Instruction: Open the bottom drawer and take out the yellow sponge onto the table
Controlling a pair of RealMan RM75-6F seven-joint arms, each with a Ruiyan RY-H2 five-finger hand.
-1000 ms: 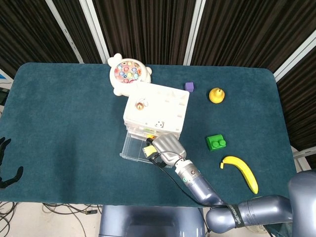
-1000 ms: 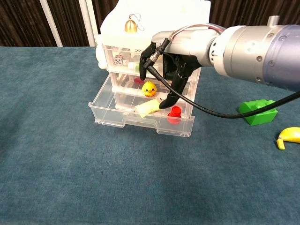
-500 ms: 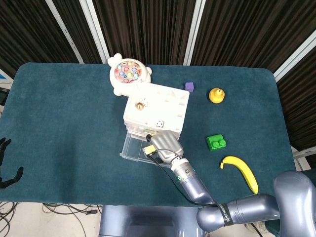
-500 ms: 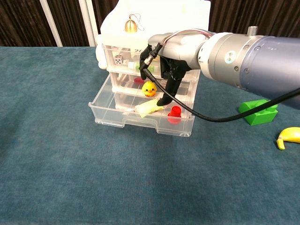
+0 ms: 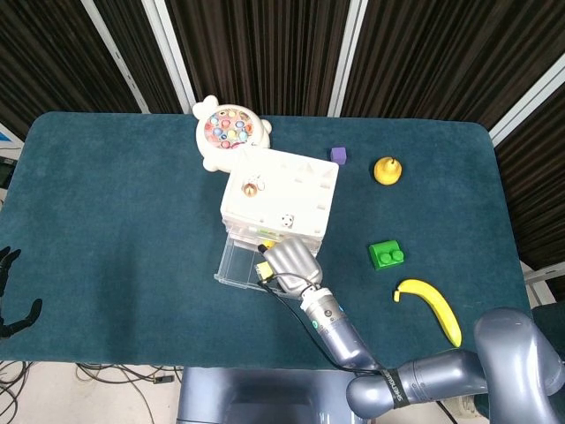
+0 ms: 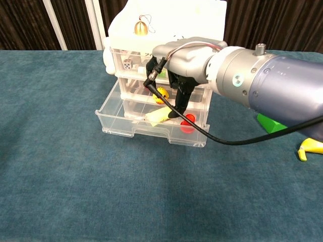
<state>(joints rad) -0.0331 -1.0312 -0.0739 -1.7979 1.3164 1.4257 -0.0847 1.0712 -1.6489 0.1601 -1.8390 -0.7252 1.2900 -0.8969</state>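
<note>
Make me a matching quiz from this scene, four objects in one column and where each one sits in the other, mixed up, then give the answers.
Things:
1. yellow sponge
2. small bell
3. banana
4. purple cube

Places:
A. on top of the drawer unit
B. on the table behind the drawer unit, near the yellow pear
C. inside the open bottom drawer, under the right hand
D. on the table near the front right, past the green block

Pairs: 1-C, 2-A, 3-D, 4-B
</note>
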